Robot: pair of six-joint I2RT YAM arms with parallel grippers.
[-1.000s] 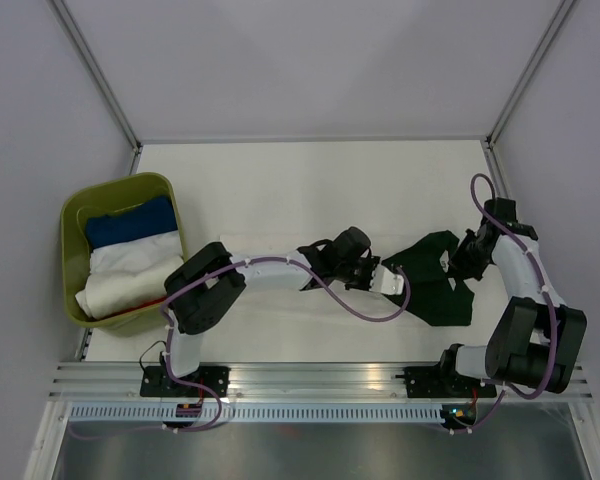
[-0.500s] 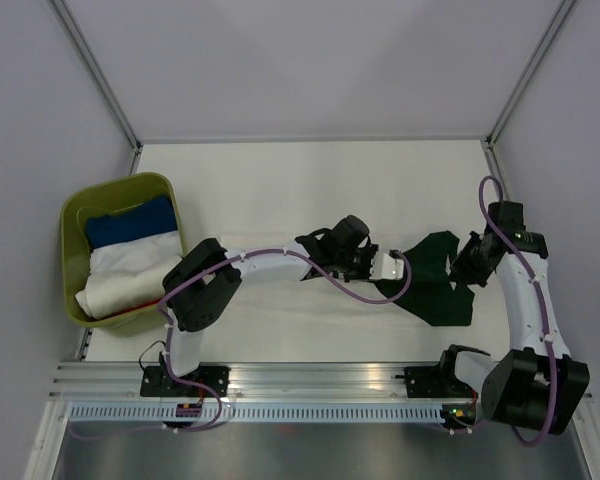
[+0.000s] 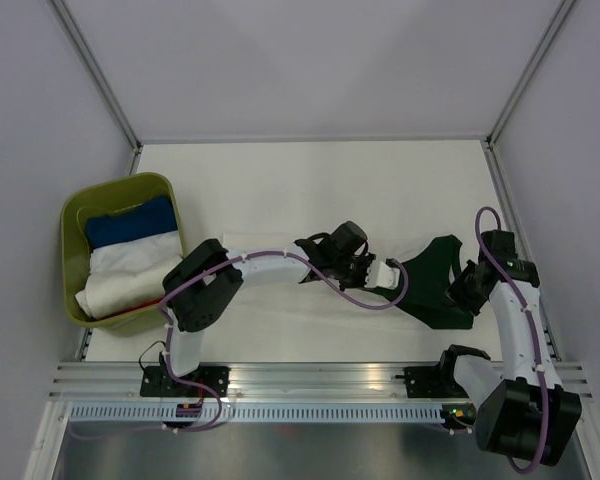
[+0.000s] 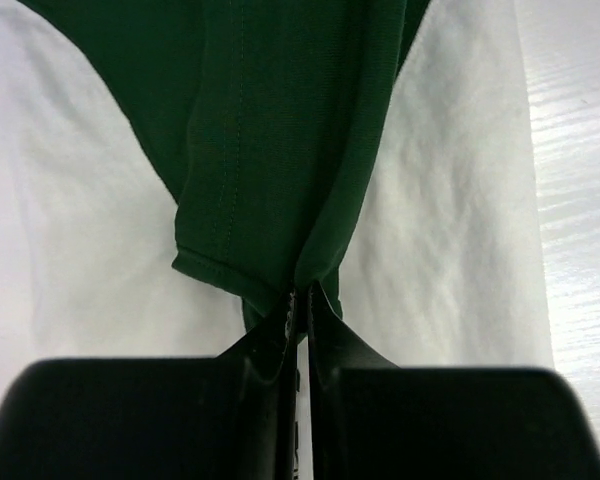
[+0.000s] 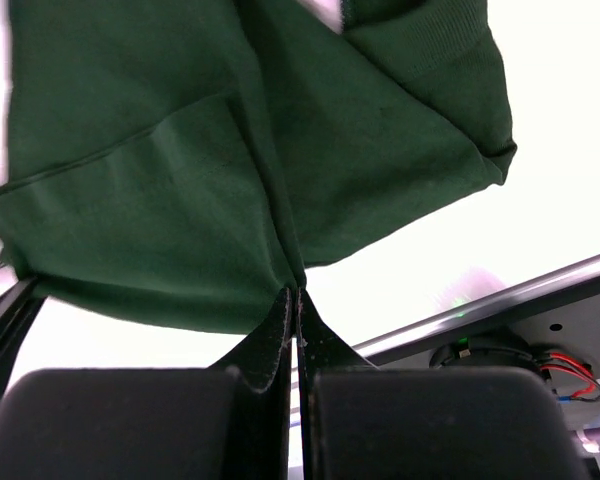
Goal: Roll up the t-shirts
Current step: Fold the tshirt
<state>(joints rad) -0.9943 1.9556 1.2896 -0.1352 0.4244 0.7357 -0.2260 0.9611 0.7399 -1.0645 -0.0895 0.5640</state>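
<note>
The dark green t-shirt [image 3: 435,282] hangs bunched between my two grippers over the right half of the table. My left gripper [image 3: 368,268] is shut on the shirt's left end; in the left wrist view its jaws [image 4: 302,295] pinch a hemmed green fold [image 4: 270,130]. My right gripper [image 3: 467,285] is shut on the shirt's right side, and the right wrist view shows the green cloth [image 5: 180,170] gathered into its closed tips [image 5: 298,292]. Wrinkled white cloth [image 4: 460,200] lies on the table under the green fold; no print shows on it.
An olive-green bin [image 3: 75,225] at the left edge holds a blue cloth [image 3: 130,222] and folded white cloth [image 3: 130,275]. A metal rail [image 5: 500,310] runs along the near edge just behind my right gripper. Walls close in the table on three sides.
My right gripper has drawn toward the near edge with the green t-shirt, pulling it lower and narrower. The left gripper has shifted slightly, still gripping.
</note>
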